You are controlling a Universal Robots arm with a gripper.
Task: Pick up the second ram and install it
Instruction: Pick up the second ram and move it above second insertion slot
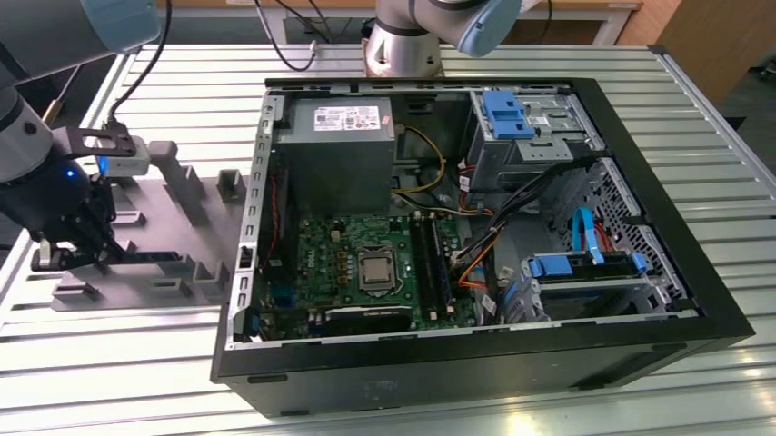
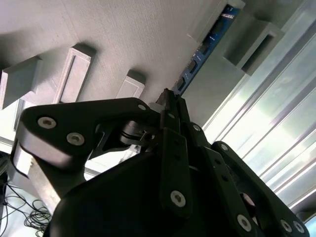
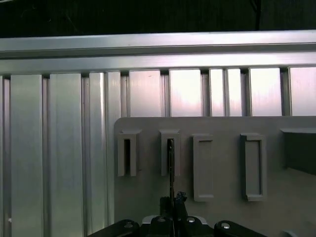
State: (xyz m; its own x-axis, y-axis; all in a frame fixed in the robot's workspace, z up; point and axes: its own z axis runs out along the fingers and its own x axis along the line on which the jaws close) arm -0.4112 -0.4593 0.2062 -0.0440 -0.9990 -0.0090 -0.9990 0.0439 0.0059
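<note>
Claw (image 2: 170,101) pressed together on one end of the second ram (image 2: 202,47), seemingly clamped on its thin board. Standing on edge in the grey fixture plate (image 2: 123,34), between upright blocks (image 2: 74,69), at the exterior view's left of the open computer case (image 1: 485,363). Likely light and stiff but fragile, so best taken at the end, with mild pressure. Blocks close alongside; free room mostly upward, above the counter (image 1: 122,363).

The arm (image 1: 34,177) stood low at the exterior view's left, its gripper (image 2: 170,98) pointing down, pinched tight on the second ram (image 2: 197,61).
</note>
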